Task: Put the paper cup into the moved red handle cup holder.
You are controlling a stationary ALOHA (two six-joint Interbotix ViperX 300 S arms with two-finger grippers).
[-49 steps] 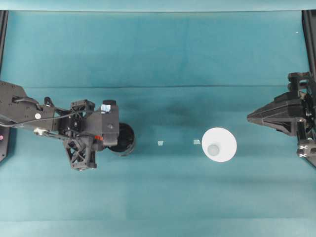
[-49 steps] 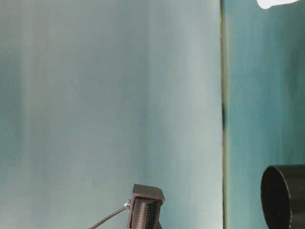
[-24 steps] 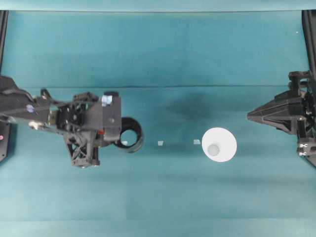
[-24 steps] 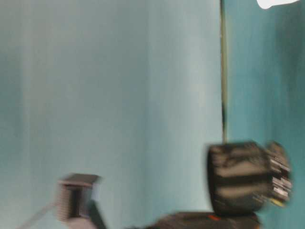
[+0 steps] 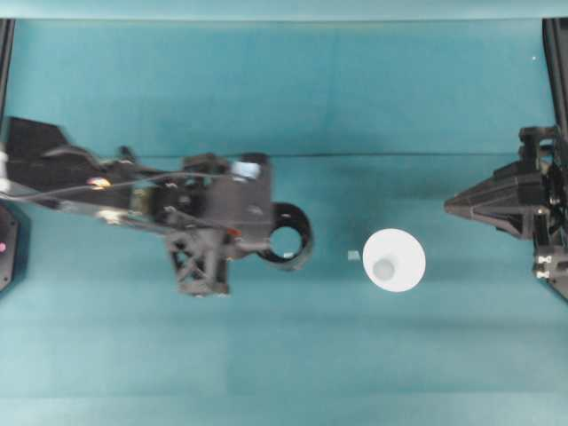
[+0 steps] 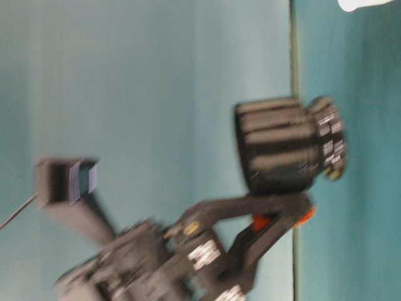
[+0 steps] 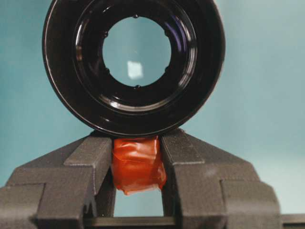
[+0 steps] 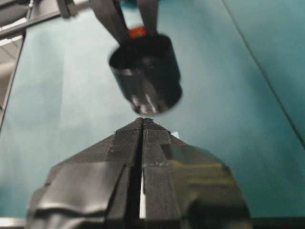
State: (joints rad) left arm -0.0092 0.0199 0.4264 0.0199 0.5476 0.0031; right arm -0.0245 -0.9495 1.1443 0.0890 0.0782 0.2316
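— What has changed for you since half a second ago?

— Your left gripper point(image 5: 257, 241) has carried the red handle cup holder point(image 5: 288, 236) toward three o'clock in the overhead view, nearer the paper cup point(image 5: 394, 260), which has stayed put on the table point(image 5: 284, 355) (the table-level view is blurred by the motion).

— And the grip?

— Your left gripper's fingers point(image 7: 90, 160) are closed narrowly on the holder's red tab, the holder lifted off the table. Your right gripper point(image 8: 142, 122), at three o'clock, has its jaws pressed together on nothing.
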